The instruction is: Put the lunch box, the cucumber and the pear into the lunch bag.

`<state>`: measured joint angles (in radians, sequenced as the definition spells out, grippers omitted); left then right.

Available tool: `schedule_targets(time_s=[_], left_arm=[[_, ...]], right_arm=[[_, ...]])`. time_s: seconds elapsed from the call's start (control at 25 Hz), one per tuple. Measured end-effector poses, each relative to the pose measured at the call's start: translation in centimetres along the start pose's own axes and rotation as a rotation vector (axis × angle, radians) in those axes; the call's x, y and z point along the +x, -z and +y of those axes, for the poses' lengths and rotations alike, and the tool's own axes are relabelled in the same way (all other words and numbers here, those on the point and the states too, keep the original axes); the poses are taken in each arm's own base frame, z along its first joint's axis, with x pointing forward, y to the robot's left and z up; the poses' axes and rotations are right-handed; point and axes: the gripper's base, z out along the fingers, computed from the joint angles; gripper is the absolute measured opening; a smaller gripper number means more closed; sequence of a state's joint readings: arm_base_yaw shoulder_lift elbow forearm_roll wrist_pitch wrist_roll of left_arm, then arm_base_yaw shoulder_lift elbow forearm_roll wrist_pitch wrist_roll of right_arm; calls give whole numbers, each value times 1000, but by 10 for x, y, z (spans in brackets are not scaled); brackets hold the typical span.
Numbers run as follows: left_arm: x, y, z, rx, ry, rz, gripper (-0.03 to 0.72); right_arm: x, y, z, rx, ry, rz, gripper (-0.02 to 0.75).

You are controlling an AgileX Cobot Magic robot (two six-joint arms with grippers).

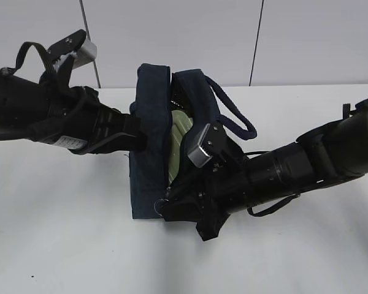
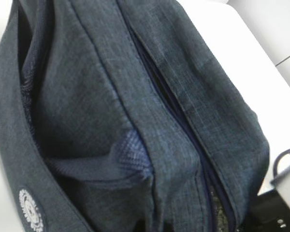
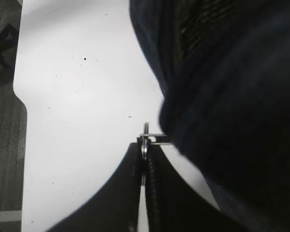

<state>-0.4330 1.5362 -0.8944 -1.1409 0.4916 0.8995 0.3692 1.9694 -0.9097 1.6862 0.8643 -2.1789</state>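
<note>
The dark navy lunch bag point(image 1: 148, 177) stands open in the middle of the white table. The lunch box point(image 1: 181, 131) shows inside it by its pale sage-green ribbed lid. My left gripper point(image 1: 141, 139) presses into the bag's left wall; its fingers are hidden, and bunched navy fabric point(image 2: 111, 96) fills the left wrist view. My right gripper point(image 3: 145, 147) is shut on the silver ring pull point(image 3: 146, 137) at the bag's near end point(image 1: 165, 199). The cucumber and the pear are out of view.
The bag's padded loop handle point(image 1: 239, 119) hangs to the right over my right arm. The bag's zipper track point(image 2: 183, 130) runs along its top. The white table point(image 1: 61, 233) extends on both sides, with its left edge point(image 3: 19, 96) in the right wrist view.
</note>
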Motion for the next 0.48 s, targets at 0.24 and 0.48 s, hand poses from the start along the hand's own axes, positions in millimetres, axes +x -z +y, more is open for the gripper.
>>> schedule_targets(time_s=[0.24, 0.48], left_arm=[[0, 0, 0, -2, 1, -2, -13], [0, 0, 0, -2, 3, -4, -12]], right_arm=[[-12, 9, 6, -3, 13, -4, 6], [-24, 19, 12, 3, 49, -2, 6]])
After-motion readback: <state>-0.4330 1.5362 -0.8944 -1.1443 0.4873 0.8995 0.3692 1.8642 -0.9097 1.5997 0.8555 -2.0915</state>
